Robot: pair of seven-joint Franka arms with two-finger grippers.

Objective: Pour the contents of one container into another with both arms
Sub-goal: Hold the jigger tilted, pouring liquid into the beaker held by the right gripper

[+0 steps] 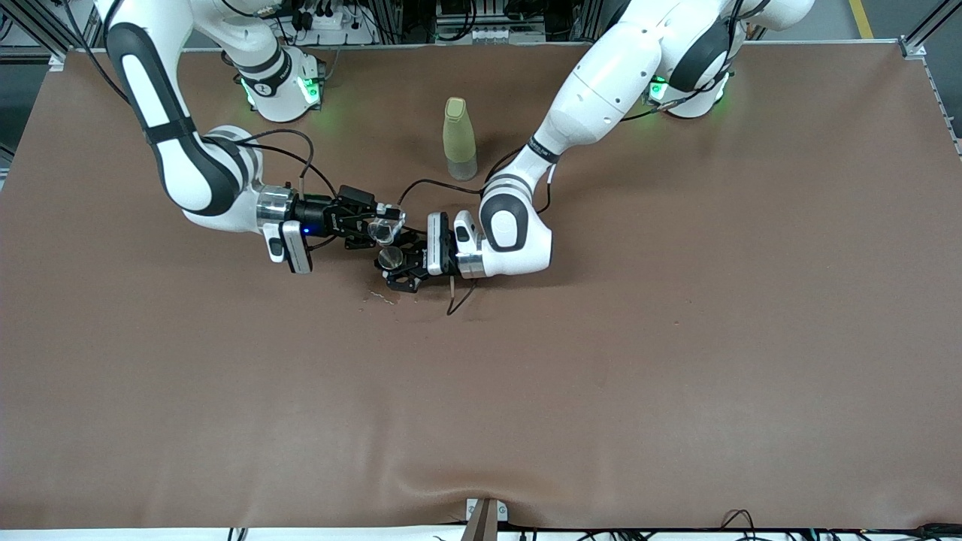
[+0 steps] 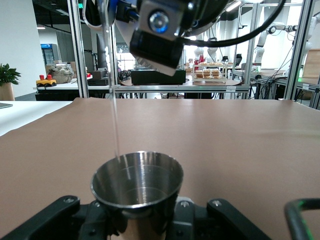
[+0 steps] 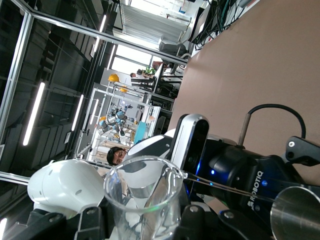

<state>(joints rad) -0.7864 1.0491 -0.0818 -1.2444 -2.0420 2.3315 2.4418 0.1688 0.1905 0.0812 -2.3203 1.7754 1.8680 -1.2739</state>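
Both sets of jaws are clamped on their loads: the right gripper (image 1: 373,225) holds the glass cup (image 1: 386,225) by its sides, tipped over on its side, and the left gripper (image 1: 398,269) grips the metal jigger (image 1: 390,258) around its waist, mouth up. Both are held well above the brown table (image 1: 676,361), the cup's lip right over the jigger's rim, and both lie nearer the front camera than the yellow-green bottle (image 1: 459,139), which stands alone and capped, well apart from the pour.

Pouring looks to be under way. In the left wrist view a thin clear stream (image 2: 115,125) drops and lands at the edge of the jigger (image 2: 137,180) rather than in the middle. To do this well, I would nudge the cup's lip a touch further over the mouth so the stream falls inside with margin, keep the tilt slow, and hold the jigger level and steady; its mouth is small and a splash would go straight onto the cloth.

Inside the jigger a shallow pool seems to glint low against the metal wall, so it looks far from full. In the right wrist view the cup (image 3: 145,200) is transparent, and how much remains inside I cannot tell. A few pale specks lie on the table just beside the grippers, on the camera's side; spillage or lint, I cannot say.
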